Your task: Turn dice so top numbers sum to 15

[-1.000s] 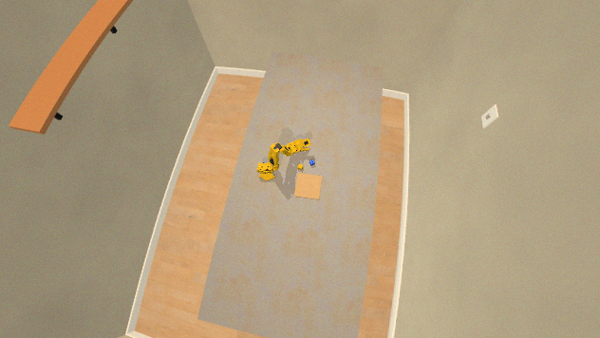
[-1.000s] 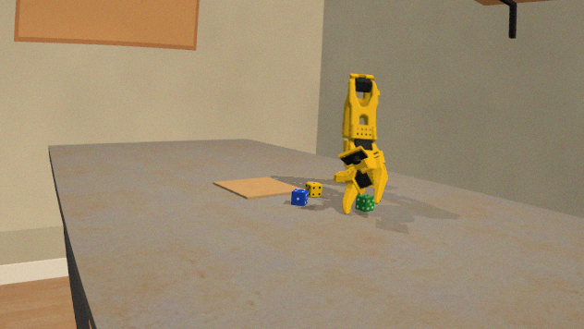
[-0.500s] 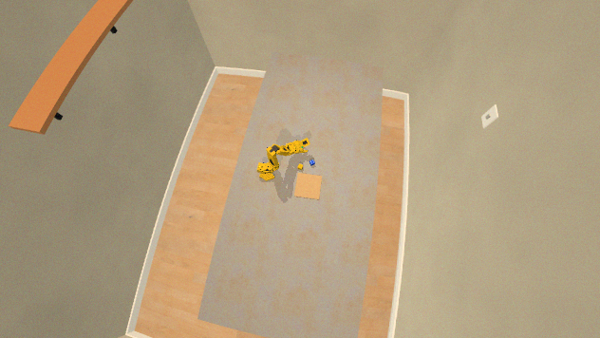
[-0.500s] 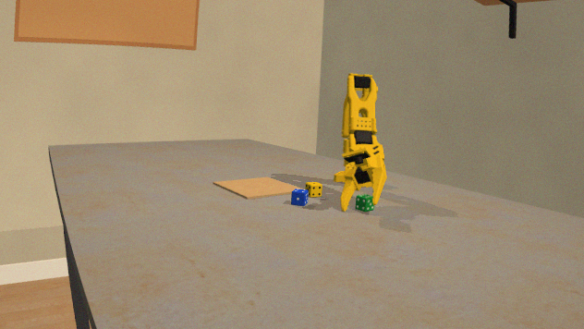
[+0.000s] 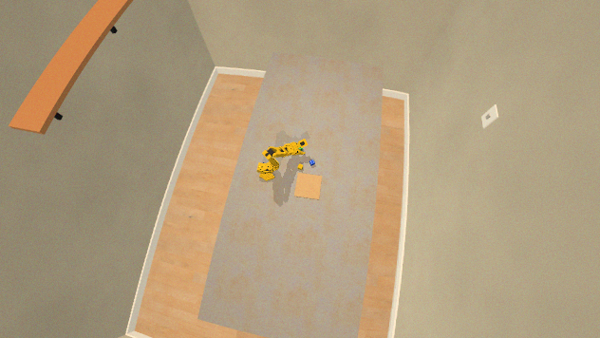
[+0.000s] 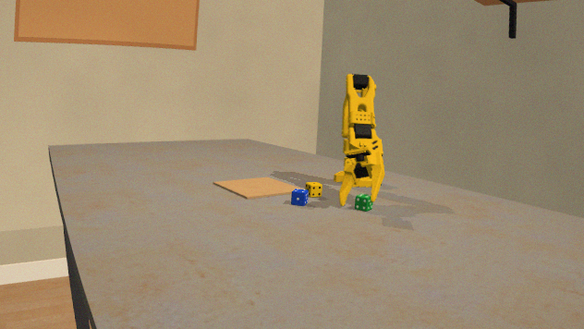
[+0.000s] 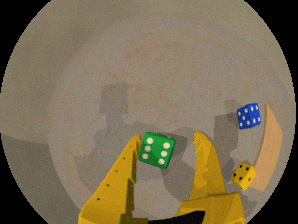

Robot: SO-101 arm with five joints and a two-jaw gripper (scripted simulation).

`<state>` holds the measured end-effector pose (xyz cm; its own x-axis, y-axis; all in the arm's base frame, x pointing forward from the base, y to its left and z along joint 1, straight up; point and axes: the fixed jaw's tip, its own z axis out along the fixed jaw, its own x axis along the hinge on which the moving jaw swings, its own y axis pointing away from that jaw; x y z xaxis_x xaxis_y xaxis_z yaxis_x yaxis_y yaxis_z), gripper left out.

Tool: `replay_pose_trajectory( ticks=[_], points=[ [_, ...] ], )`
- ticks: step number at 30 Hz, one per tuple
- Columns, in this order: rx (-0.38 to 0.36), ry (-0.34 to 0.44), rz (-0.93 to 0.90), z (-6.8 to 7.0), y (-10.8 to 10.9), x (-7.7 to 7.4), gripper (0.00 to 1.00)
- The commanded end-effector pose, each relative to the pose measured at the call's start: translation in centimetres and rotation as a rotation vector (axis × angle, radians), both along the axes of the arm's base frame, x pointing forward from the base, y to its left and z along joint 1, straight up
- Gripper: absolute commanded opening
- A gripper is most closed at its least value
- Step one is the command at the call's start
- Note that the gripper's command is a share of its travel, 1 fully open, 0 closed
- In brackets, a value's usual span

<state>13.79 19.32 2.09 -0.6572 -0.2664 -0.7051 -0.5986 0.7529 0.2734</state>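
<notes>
The tan mat (image 5: 308,186) (image 6: 256,188) (image 7: 270,150) lay flat on the grey worktop (image 5: 290,256) (image 6: 194,259) (image 7: 165,75), and all three dice stood off it. The yellow die (image 5: 300,166) (image 6: 313,189) (image 7: 243,175) was positioned just beside the mat's edge. The blue die (image 5: 311,162) (image 6: 299,197) (image 7: 249,116) was located near the yellow one, with a single white pip on the side facing the exterior view. Both stood between my fingers (image 5: 302,153) (image 6: 344,189) and the mat, and so obstructed the direct path across. An orange shelf (image 5: 66,66) was fixed to the wall, well apart from the work area, and a white wall plate (image 5: 489,116) was mounted on the opposite side in the top view.

The green die (image 5: 301,149) (image 6: 363,202) (image 7: 157,149) rested on the worktop, well apart from the mat. Its upper face carried six white pips in two rows of three. In the wrist view it was positioned between my fingers, close to the left-hand one; contact with that one could not be determined. My fingers were apart and clamped on nothing, with a visible gap between the die and the other finger.
</notes>
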Motion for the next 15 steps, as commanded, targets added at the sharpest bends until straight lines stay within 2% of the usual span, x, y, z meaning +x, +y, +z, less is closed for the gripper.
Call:
replay_pose_trajectory(
  ticks=[1, 15],
  points=[
    [-0.228, 0.107, 0.112, 3.35, -1.42, -1.32, 0.31],
    [-0.256, 0.086, 0.146, 3.67, -1.63, -1.49, 0.31]
  ],
)
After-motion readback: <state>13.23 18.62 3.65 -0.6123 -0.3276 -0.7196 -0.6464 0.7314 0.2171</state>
